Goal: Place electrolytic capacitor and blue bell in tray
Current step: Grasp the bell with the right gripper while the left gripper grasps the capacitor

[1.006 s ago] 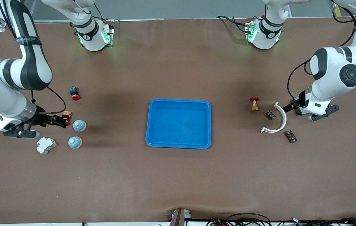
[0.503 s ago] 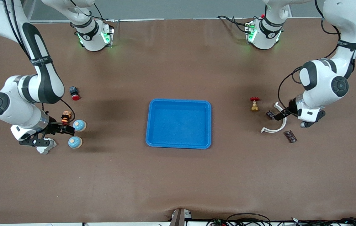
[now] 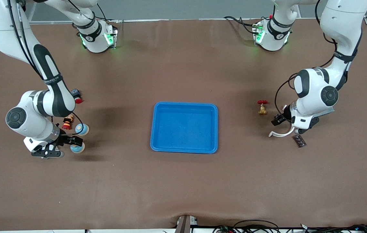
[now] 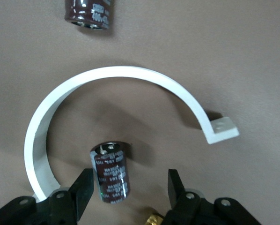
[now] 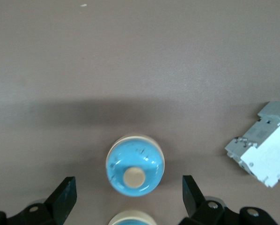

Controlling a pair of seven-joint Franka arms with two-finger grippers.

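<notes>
Now the right pincer (image 3: 72, 141) hangs low over the two blue bells at the right arm's end of the table (image 3: 183, 187), fingers spread wide. In its wrist view, one blue bell (image 5: 135, 169) sits between them untouched, with a grey-white breaker block (image 5: 264, 145) nearby. Mid-table, the blue tray (image 3: 185, 104) holds nothing. Next a little brass valve (image 3: 262, 107) with a red handle. At the left arm's end, the left pincer (image 4: 128, 187) is down inside the white curved bracket (image 4: 112, 75), fingers apart on either side of the electrolytic capacitor (image 4: 110, 172), with gaps showing. A second capacitor (image 4: 89, 13) lies outside the bracket.
</notes>
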